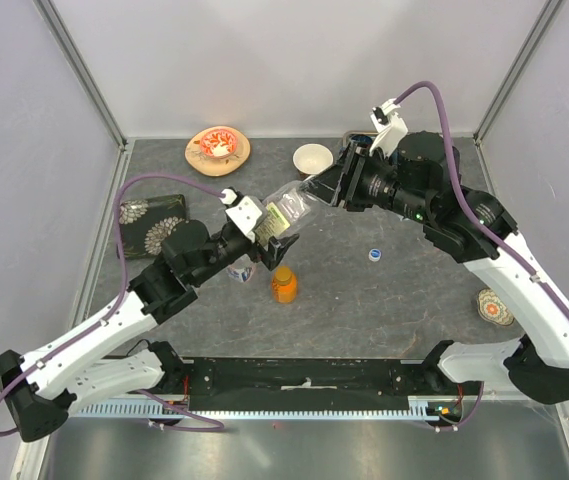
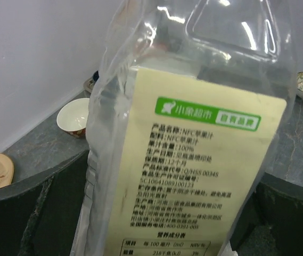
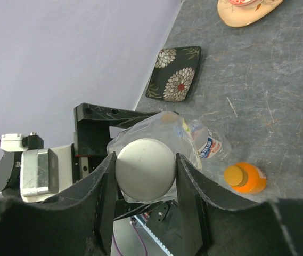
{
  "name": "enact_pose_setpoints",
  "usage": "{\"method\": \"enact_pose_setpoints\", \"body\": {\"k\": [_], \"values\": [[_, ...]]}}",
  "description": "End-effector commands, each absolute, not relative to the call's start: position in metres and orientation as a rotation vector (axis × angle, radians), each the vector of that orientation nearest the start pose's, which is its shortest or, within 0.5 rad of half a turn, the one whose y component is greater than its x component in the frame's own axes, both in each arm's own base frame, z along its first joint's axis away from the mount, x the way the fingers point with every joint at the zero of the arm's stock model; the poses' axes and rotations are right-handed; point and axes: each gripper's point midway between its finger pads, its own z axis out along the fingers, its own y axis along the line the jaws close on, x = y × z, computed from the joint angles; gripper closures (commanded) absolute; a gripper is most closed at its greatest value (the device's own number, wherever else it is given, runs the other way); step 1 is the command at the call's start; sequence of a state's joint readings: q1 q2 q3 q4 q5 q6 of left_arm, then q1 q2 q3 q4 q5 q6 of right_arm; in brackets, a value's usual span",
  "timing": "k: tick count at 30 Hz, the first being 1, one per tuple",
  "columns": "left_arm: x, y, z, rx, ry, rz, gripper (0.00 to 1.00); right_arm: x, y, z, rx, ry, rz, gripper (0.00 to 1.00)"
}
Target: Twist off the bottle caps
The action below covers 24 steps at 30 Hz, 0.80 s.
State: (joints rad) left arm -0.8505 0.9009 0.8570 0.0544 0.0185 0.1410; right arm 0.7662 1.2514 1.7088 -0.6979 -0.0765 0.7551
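The taller clear bottle (image 1: 299,205) with a pale label (image 2: 194,133) hangs tilted above the table between both arms. My right gripper (image 1: 329,188) is shut on its white cap (image 3: 145,168), one finger on each side. My left gripper (image 1: 274,228) is gripping the bottle's lower body, which fills the left wrist view. Its fingers press on the bottle from both sides. Below on the table, the orange bottle (image 1: 284,285) stands upright with its cap on. A short clear bottle with a blue label (image 1: 239,271) lies beside it, partly under the left arm.
A loose blue cap (image 1: 375,254) lies right of centre. A white bowl (image 1: 312,158) and an orange-patterned plate (image 1: 217,147) sit at the back. A black floral dish (image 1: 152,222) is at the left and a small patterned dish (image 1: 494,307) at the right. Walls enclose three sides.
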Motion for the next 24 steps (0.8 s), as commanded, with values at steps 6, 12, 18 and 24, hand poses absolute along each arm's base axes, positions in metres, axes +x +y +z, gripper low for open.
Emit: {"method": "enact_pose_setpoints", "body": {"k": [6, 12, 18, 24], "values": [[0.239, -0.279, 0.333, 0.828, 1.350, -0.582, 0.12, 0.186, 0.315, 0.479, -0.227, 1.897, 1.492, 1.00], [0.234, -0.285, 0.330, 0.864, 1.341, -0.615, 0.46, 0.182, 0.316, 0.479, -0.230, 1.894, 1.521, 1.00], [0.228, -0.285, 0.335, 0.868, 1.317, -0.638, 0.61, 0.178, 0.317, 0.479, -0.232, 1.892, 1.546, 1.00], [0.206, -0.280, 0.349, 0.898, 1.248, -0.708, 0.87, 0.181, 0.306, 0.484, -0.215, 1.848, 1.492, 0.89]]}}
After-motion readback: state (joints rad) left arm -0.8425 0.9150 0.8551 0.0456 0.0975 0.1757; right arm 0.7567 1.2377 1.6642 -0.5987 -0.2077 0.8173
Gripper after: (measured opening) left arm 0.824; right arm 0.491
